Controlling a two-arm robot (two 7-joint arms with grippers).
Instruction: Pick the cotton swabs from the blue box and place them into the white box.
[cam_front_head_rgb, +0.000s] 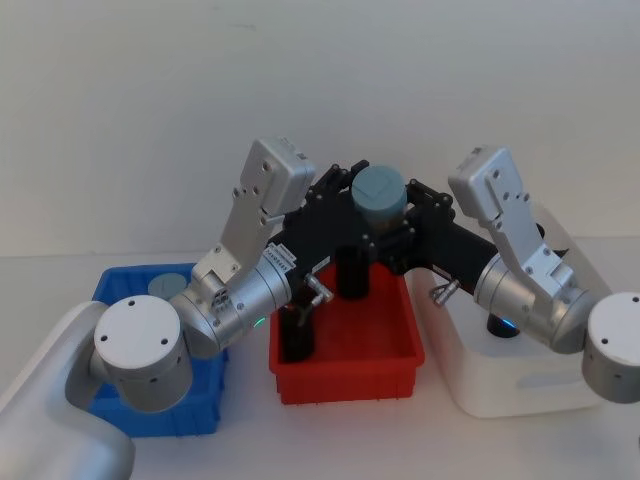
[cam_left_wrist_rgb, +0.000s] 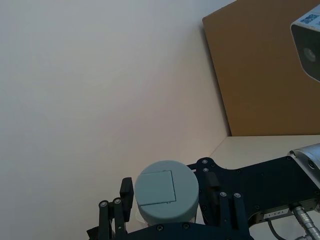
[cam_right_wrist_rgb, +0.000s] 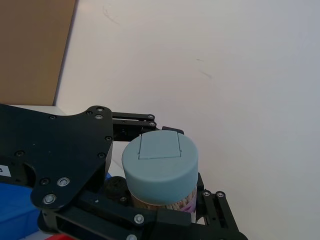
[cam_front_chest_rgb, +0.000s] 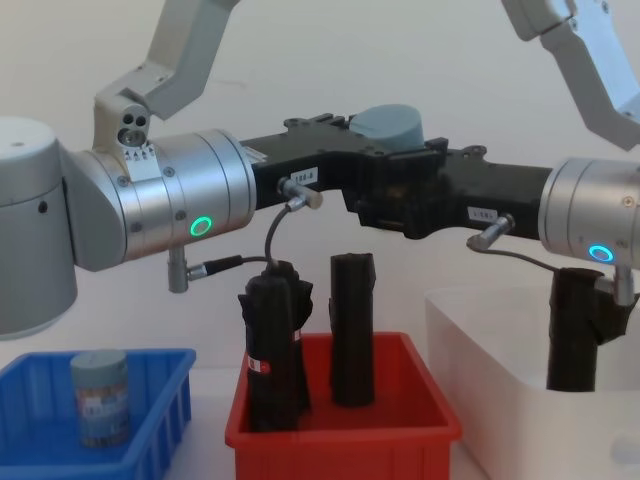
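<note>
A: Above the red bin (cam_front_head_rgb: 345, 372), mid-air: one tub of cotton swabs (cam_front_head_rgb: 379, 198) sits between both end effectors. Left end effector (cam_front_head_rgb: 352, 205) and right end effector (cam_front_head_rgb: 405, 208) meet head-on from opposite sides, fingers of the right one pressed around the tub, those of the left one opened around it.

B: Handover, by the look of it?

A: My reading, yes. The blue box (cam_front_head_rgb: 158, 408) lies on the robot's left and the white box (cam_front_head_rgb: 520, 385) on its right, so passing the tub across over the middle would save either arm a long reach. Tub is upright, grey-blue lid up, swab sticks visible below the lid in the right wrist view.

B: Anything left in the blue box?

A: One more tub (cam_front_chest_rgb: 100, 397), standing upright. Black rolls (cam_front_chest_rgb: 351, 328) stand in the red bin, directly under the exchange.
</note>
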